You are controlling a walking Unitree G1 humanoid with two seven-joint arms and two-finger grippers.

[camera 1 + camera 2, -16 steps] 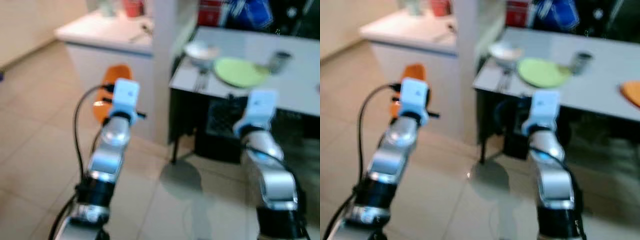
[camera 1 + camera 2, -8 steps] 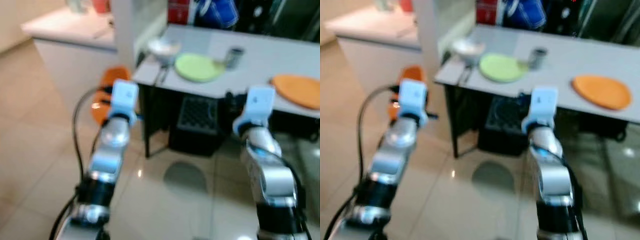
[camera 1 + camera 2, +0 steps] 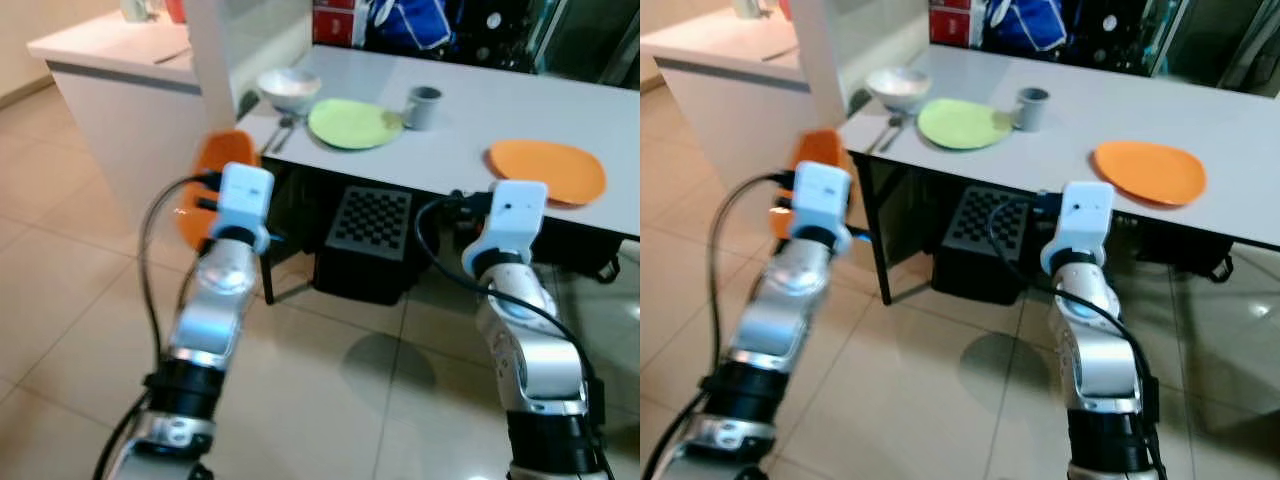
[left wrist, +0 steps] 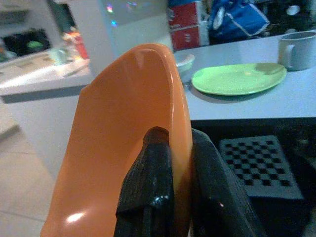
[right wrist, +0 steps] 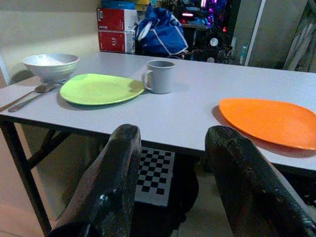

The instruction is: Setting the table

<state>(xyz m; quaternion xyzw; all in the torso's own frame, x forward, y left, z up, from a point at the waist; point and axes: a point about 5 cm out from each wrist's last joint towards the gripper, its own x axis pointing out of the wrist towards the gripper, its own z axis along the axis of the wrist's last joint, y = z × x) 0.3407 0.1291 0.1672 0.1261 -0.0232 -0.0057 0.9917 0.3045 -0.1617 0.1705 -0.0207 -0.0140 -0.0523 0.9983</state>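
My left gripper (image 4: 178, 136) is shut on the rim of an orange dish (image 4: 123, 143), held on edge in front of me; the dish (image 3: 203, 185) shows behind the left wrist. My right gripper (image 5: 173, 182) is open with nothing between its fingers, raised short of the table's near edge. On the grey table (image 3: 470, 140) stand a white bowl (image 3: 288, 88), a green plate (image 3: 352, 123), a grey mug (image 3: 424, 105) and an orange plate (image 3: 547, 170). Cutlery (image 3: 281, 130) lies beside the green plate.
A black box with a checkered top (image 3: 372, 240) sits under the table. A white counter (image 3: 115, 55) and a white pillar (image 3: 212, 60) stand at the left. Red boxes (image 5: 116, 32) and a blue bag (image 5: 160, 34) are behind the table. Tiled floor lies between me and the table.
The camera has turned right, so the table is now sharp and more central, with the orange plate in view. Both arms keep their pose, and the left still holds the dish.
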